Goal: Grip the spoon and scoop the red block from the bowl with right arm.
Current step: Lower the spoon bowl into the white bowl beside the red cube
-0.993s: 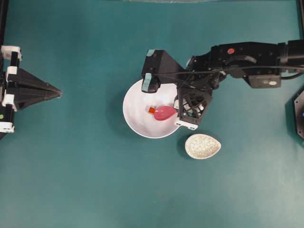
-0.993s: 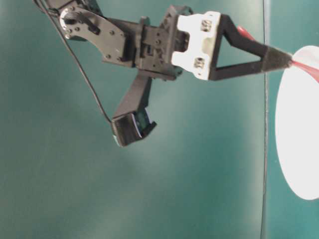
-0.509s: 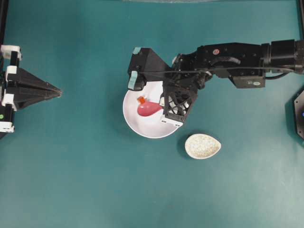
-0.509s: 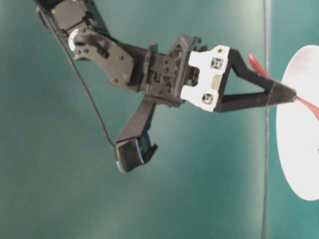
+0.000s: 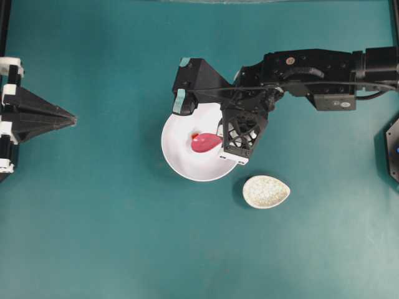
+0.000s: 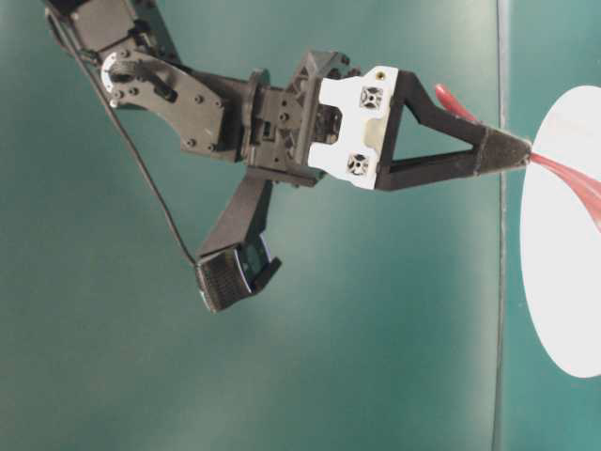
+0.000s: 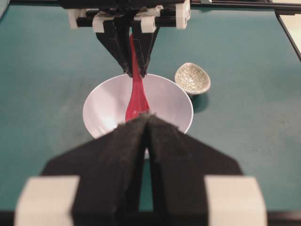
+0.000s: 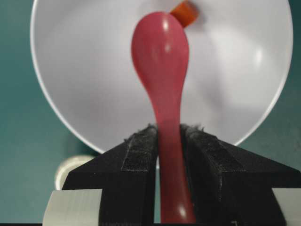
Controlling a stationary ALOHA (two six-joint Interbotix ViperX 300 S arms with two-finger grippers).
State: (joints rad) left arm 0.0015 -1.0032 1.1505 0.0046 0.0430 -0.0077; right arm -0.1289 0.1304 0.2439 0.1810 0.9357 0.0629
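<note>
My right gripper (image 8: pixel 168 132) is shut on the handle of the pink-red spoon (image 8: pixel 161 52), which reaches out over the white bowl (image 8: pixel 84 70). The small red block (image 8: pixel 184 12) lies in the bowl at the far tip of the scoop, partly hidden behind it. From overhead, the scoop of the spoon (image 5: pixel 204 142) sits near the middle of the bowl (image 5: pixel 171 159), and only a sliver of the block (image 5: pixel 196 134) shows at the scoop's upper left edge. The right gripper (image 5: pixel 219 135) hangs over the bowl's right side. My left gripper (image 5: pixel 68 117) is shut at the far left, holding nothing.
A small speckled cream oval dish (image 5: pixel 266 191) stands just below and right of the bowl, close to the right gripper's white bracket. The right arm (image 5: pixel 312 68) stretches in from the right edge. A black fixture (image 5: pixel 393 149) sits at the right border.
The spoon swept left across the bowl, pushing the red block left and up, then drew back a little to the right. The block now sits at the scoop's tip. The left gripper shifted slightly left.
</note>
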